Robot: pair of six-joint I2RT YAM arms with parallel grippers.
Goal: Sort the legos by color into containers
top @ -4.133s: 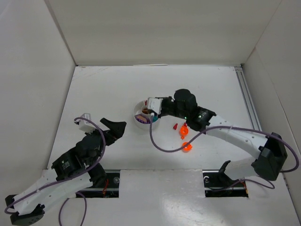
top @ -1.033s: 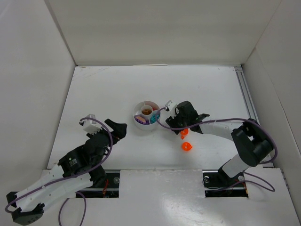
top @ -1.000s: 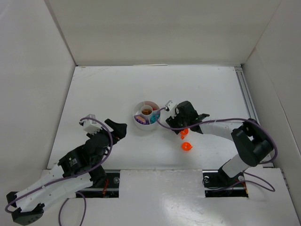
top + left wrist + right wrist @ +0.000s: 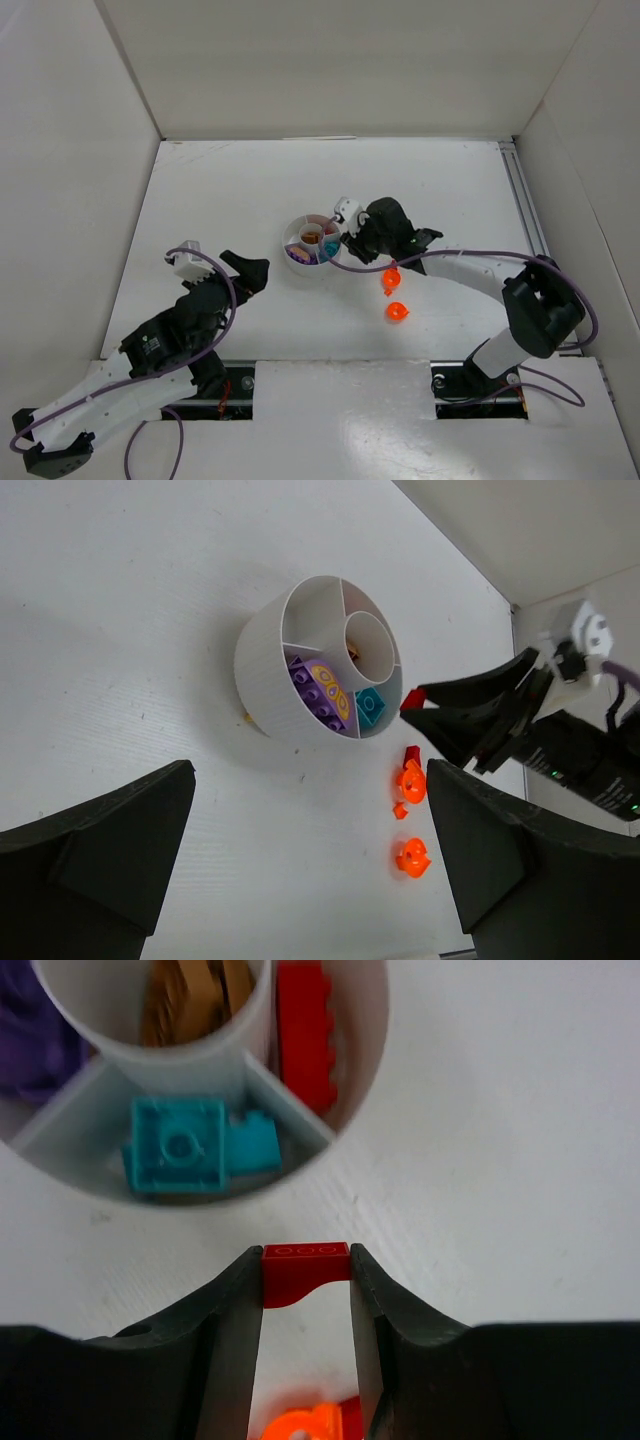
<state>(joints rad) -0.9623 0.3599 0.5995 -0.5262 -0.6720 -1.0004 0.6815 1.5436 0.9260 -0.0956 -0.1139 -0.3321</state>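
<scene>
Beside the dish [image 4: 374,1045], right gripper [image 4: 305,1272] pinches red brick [image 4: 305,1260]

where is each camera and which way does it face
Top external: above, behind the bases, facing down at the table; left arm, right arm show.
Left wrist: low, facing the dish; its open jaws frame it.
Right wrist: looking down past jaws shut on a red lego beside the dish.
Shared: both wrist views show the teal lego.

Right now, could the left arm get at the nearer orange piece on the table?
Probably yes: only bare table lies between the open left pincer and that orange piece; the right arm passes behind it.
</scene>
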